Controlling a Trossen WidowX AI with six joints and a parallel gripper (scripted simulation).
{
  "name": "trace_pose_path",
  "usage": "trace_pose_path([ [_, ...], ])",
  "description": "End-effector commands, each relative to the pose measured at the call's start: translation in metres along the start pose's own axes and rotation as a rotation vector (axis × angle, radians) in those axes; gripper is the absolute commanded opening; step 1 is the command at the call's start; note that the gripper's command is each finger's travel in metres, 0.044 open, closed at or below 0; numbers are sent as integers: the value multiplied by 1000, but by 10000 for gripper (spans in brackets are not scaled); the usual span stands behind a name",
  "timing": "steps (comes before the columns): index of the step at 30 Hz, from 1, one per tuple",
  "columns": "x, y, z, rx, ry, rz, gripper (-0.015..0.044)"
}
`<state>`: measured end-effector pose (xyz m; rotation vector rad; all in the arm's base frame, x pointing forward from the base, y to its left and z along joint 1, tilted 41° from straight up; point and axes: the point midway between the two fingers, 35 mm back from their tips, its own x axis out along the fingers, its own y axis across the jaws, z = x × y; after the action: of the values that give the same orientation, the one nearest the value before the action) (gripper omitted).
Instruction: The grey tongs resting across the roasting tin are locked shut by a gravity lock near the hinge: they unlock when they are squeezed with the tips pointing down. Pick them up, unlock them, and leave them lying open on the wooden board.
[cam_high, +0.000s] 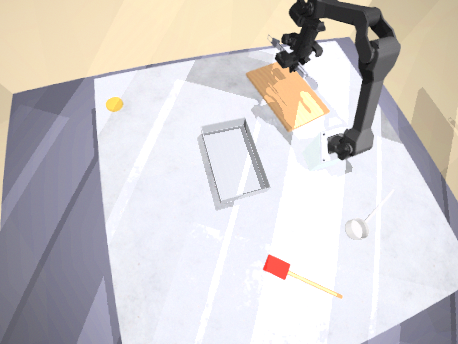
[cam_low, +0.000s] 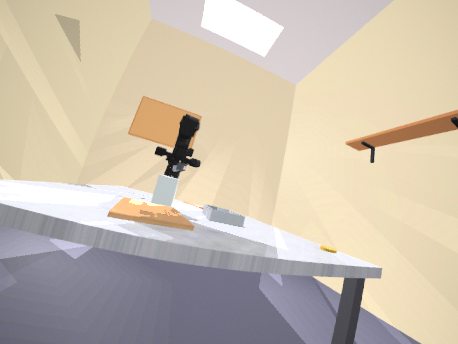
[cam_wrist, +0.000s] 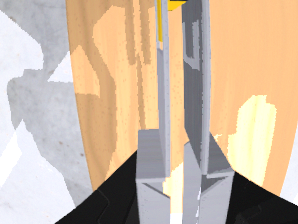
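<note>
The arm (cam_high: 374, 85) (cam_low: 187, 131) rises from its base and reaches over the board (cam_high: 299, 107) (cam_low: 150, 214) (cam_wrist: 250, 60), its forearm bent back down toward the gripper (cam_high: 286, 60) (cam_low: 173, 170) (cam_wrist: 166, 157). The jaws are clamped on the tongs (cam_high: 308, 76) (cam_low: 178, 168) (cam_wrist: 206, 100), held above the board and apart from the tin (cam_high: 257, 162) (cam_low: 225, 218). In the wrist view, the tongs' two grey arms run between the fingers, side by side.

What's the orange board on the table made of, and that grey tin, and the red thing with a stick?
The orange-brown board looks like smooth wood, with faint grain lines. The grey rectangular tin seems to be metal, going by its thin grey walls. The red-headed tool has a flat-coloured head, maybe plastic or rubber, and a tan handle, perhaps wood.
</note>
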<state>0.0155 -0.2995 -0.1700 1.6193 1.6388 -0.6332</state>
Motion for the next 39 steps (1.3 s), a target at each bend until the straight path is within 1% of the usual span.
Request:
trace_pose_path([
  [1, 8, -1, 0, -6, 4, -3, -150],
  [39, 70, -1, 2, -6, 4, -2, -150],
])
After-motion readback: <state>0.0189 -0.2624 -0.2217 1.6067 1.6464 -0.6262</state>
